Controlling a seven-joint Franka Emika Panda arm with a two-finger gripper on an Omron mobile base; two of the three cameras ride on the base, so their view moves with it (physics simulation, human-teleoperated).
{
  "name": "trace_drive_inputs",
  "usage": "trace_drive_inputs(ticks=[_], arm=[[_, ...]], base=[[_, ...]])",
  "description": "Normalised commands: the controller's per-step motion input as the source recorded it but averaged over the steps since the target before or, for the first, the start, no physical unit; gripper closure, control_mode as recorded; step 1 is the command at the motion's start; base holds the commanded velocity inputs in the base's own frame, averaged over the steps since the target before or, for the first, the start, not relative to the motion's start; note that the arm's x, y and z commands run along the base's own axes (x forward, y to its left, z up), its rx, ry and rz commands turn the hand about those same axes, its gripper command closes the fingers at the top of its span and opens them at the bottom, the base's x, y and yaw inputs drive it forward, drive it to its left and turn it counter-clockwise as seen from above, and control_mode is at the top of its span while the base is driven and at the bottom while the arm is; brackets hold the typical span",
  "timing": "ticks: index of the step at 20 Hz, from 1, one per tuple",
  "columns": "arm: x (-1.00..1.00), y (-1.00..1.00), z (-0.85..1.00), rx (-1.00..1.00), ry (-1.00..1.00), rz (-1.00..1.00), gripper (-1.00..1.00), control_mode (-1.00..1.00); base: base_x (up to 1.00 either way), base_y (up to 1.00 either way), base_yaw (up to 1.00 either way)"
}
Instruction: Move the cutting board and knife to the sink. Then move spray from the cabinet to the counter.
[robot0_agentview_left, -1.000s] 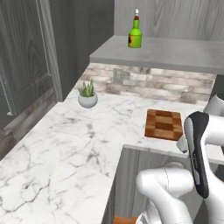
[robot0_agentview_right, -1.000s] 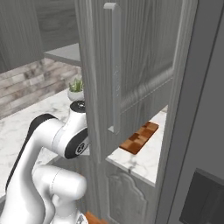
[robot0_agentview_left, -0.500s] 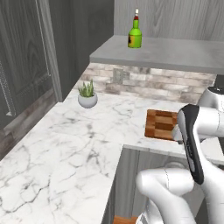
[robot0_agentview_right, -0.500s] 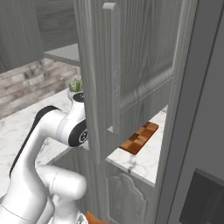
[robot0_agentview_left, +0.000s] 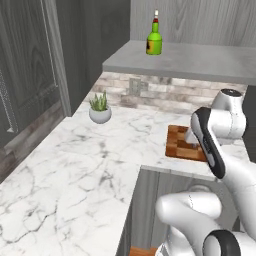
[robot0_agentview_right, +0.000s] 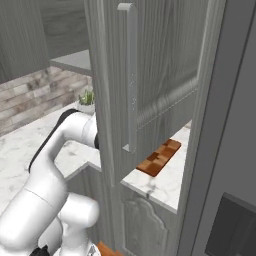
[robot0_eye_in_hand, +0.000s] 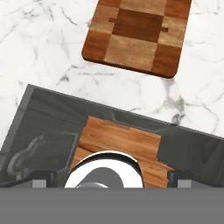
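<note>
A: Nearest the hand, what do you make out?

B: 2 dark finger tips sit at the bottom corners of the hand view, as far apart as they go, with nothing between them. The gripper is spread wide and carries nothing.

A: And past the tips?

B: Below the hand lies the grey cabinet front and a strip of wood floor, then the square edge of the counter. Beyond that edge the cutting board lies flat on the marble, straight ahead of the gripper and a little to the right in that view.

A: Which way does it run?

B: Its long axis points away from the hand, so a short end faces the gripper. In the left base view the board sits just behind the forearm, near the counter's front edge.

A: The knife?

B: I can't make it out on the board. Farther back, a potted plant stands near the brick wall, and the spray stands upright on the grey cabinet shelf, well apart from the board
</note>
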Motion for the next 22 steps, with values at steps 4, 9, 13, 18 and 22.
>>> trace_drive_inputs(ticks=[4,9,13,18,22], arm=[[0.89,-0.39,0.0,0.03,0.0,-0.04,-1.0,-1.0],[0.93,-0.37,-0.04,0.01,0.0,-0.04,-1.0,-1.0],[0.77,-0.29,-0.1,0.0,0.0,-0.11,-1.0,-1.0],[0.64,-0.18,-0.08,0.0,0.0,-0.21,-1.0,-1.0],[0.61,-0.22,-0.05,0.0,0.0,-0.21,-1.0,-1.0]], base=[[0.0,0.0,0.0],[0.0,0.0,0.0],[0.0,0.0,0.0],[0.0,0.0,0.0],[0.0,0.0,0.0]])
